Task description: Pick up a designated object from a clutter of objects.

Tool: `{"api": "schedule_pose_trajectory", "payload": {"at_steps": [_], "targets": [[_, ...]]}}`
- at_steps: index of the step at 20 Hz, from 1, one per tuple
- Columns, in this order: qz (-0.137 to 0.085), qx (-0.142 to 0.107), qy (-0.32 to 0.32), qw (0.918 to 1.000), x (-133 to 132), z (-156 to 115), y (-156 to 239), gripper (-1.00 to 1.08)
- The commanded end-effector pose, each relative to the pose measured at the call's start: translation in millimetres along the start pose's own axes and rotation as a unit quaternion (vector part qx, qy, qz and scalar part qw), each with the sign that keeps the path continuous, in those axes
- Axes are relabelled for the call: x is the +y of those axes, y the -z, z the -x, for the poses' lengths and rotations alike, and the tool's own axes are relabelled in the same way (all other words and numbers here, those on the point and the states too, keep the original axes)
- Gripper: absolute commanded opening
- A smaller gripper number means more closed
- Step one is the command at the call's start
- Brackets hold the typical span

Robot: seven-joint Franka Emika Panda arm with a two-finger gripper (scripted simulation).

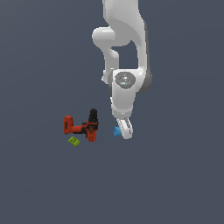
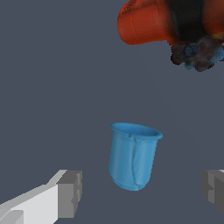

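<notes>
The designated object is a small light-blue cup (image 2: 133, 156), plain, lying on the grey floor; in the exterior view the cup (image 1: 117, 131) peeks out beside my fingers. My gripper (image 1: 125, 131) hangs low over it, open, with the cup between the two grey pads (image 2: 70, 194) and clear gaps on both sides. The red-and-black power drill (image 1: 83, 125) lies to the exterior view's left of the cup, and part of the drill (image 2: 168, 22) shows in the wrist view. The tiny flat yellow-green block (image 1: 74, 141) lies just in front of the drill.
The white arm (image 1: 127, 57) reaches down from the top of the exterior view. The floor (image 1: 175, 175) is plain dark grey, with no other objects in view.
</notes>
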State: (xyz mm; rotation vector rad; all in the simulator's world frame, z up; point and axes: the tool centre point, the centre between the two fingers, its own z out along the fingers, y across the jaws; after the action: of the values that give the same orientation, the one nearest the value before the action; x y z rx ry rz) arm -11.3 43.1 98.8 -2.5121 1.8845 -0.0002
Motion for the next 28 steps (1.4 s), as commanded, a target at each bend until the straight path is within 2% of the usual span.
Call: {"api": "schedule_pose_trajectory", "payload": {"at_steps": [1, 15, 28], "targets": [[0.0, 0.0, -0.018, 0.9998, 1.6, 1.7, -5.7, 1.0], [0.001, 0.0, -0.041, 0.9992, 4.3, 4.2, -18.6, 1.0], [0.001, 0.0, -0.043, 0.9991, 4.8, 4.3, -63.4, 1.0]]}}
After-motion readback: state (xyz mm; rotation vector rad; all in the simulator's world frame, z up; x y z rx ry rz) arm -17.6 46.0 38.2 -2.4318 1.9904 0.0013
